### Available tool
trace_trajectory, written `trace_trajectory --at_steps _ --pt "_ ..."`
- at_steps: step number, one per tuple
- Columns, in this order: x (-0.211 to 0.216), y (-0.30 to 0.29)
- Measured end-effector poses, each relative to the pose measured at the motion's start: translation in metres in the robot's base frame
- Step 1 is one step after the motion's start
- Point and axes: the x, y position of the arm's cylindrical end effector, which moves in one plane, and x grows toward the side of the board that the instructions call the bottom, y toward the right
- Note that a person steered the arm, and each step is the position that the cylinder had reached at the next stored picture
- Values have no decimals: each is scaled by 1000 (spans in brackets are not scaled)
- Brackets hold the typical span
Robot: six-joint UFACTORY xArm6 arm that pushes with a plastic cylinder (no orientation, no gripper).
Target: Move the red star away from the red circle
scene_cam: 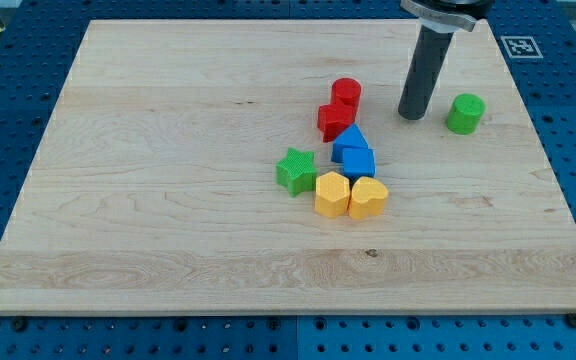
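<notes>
I am looking down at the wooden tabletop [168, 200]. My arm has no claw at all, so there is nothing to open, close or clamp; it ends in a dark rod. My tip [411, 115] is resting on the wood near the view's top right.

The red star [334, 120] is sitting to the view's left of my tip and a little lower. The red circle [346, 93] is touching it, just above it toward the view's top. So my tip is standing level with the spot where the two red blocks meet, not far off.

I am thinking the star needs a push down or to the left, away from the circle. From where my tip is now, a straight push left may hit both blocks.

Just below the star, two blue blocks [352, 152] are crowding in, with a green star [296, 171], a yellow hexagon block [332, 194] and a yellow heart [368, 198] lower still. A green cylinder [464, 113] is standing to the right of my tip.

The arm above the rod is cut off by the view's edge. The blue shapes are easy to make out.
</notes>
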Motion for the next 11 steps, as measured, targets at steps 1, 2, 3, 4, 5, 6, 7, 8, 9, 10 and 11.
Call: trace_trajectory --at_steps 1,2,3,4,5,6,7,8,9,10,11 --pt "-4 -17" --pt "-1 -25" --pt "4 -55" --pt "-4 -84" --pt "-5 -91" --pt "-15 -44" --pt "-32 -39" --pt "-51 -71" --pt "-9 -76" --pt "11 -105" --pt "4 -113"
